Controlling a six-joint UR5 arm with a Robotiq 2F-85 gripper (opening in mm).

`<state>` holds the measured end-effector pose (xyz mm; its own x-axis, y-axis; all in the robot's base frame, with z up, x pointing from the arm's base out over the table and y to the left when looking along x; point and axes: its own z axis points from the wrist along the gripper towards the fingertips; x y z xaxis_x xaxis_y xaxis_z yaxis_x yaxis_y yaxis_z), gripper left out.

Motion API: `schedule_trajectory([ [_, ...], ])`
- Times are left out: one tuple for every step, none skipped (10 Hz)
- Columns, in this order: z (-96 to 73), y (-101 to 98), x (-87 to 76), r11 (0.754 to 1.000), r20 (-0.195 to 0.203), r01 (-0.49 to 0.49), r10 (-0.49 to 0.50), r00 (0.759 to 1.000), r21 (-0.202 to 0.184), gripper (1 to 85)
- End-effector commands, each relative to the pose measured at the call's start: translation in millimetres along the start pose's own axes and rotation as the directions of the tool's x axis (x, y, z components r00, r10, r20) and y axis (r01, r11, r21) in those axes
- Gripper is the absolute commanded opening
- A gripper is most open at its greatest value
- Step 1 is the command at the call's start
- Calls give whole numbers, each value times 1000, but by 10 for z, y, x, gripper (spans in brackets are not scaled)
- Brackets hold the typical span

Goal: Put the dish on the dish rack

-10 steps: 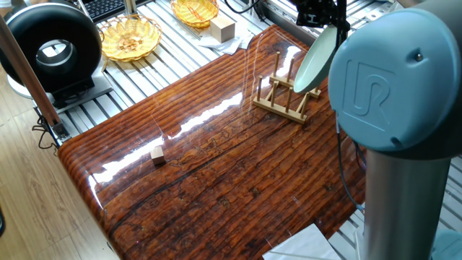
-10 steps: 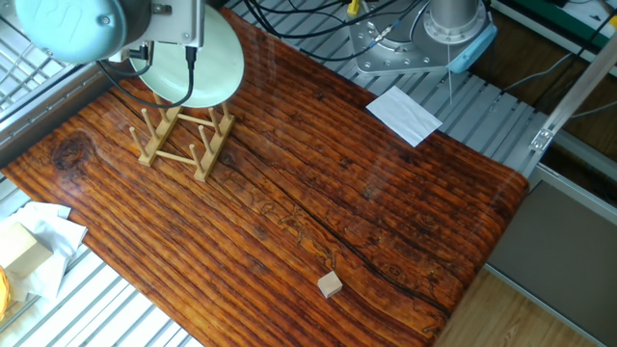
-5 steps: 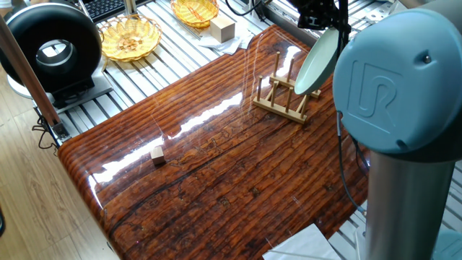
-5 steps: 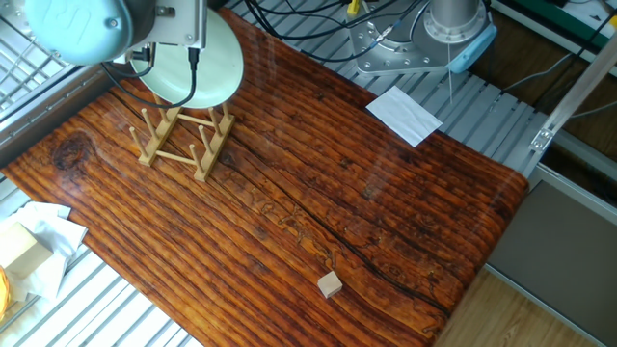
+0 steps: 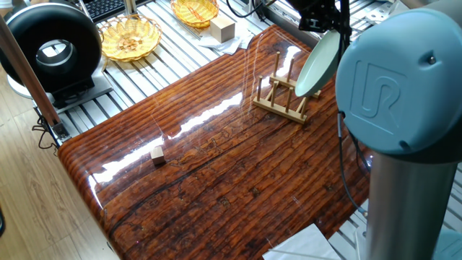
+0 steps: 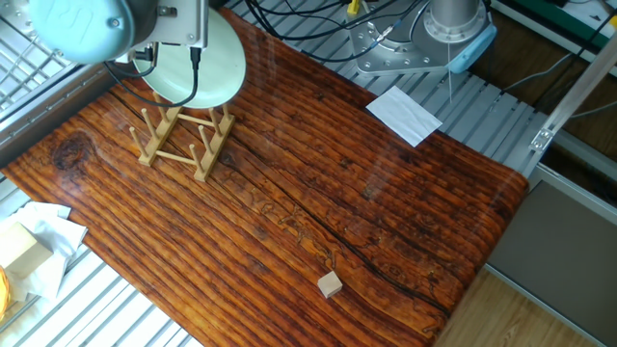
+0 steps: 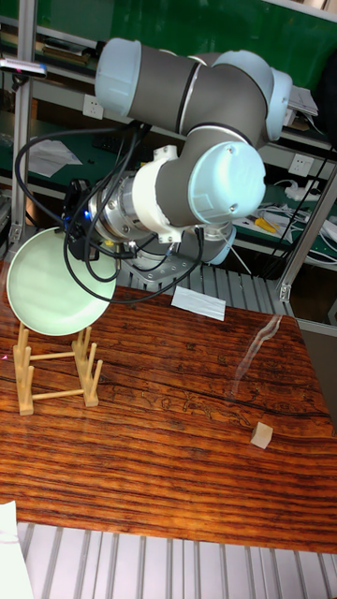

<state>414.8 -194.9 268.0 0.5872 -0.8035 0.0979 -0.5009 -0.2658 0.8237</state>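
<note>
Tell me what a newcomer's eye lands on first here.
The pale green dish held on edge by the arm, just above the wooden dish rack at one end of the glossy table. Then the small wooden cube, alone near the opposite end.

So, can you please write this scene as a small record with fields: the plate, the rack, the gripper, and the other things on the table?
plate: pale green plate, held on edge above the rack, not yet between the pegs
rack: small wooden rack, standing near one end of the table, no dishes in it
gripper: gripper, at the plate's upper rim; fingers hidden
table: dark glossy wooden table
other things: small wooden cube near the opposite end; white paper beside the table
</note>
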Motion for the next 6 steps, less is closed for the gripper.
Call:
schedule_trajectory([
  [30, 14, -37, 1000, 11, 20, -20, 1000, 1, 10],
  [40, 18, -38, 1000, 10, 23, -23, 1000, 0, 10],
  [50, 18, -34, 1000, 8, 25, -25, 1000, -2, 10],
  [54, 18, -32, 1000, 7, 29, -29, 1000, -3, 10],
  [54, 26, -36, 999, 9, 34, -34, 999, -6, 10],
  [54, 29, -38, 999, 10, 37, -37, 999, -7, 10],
])
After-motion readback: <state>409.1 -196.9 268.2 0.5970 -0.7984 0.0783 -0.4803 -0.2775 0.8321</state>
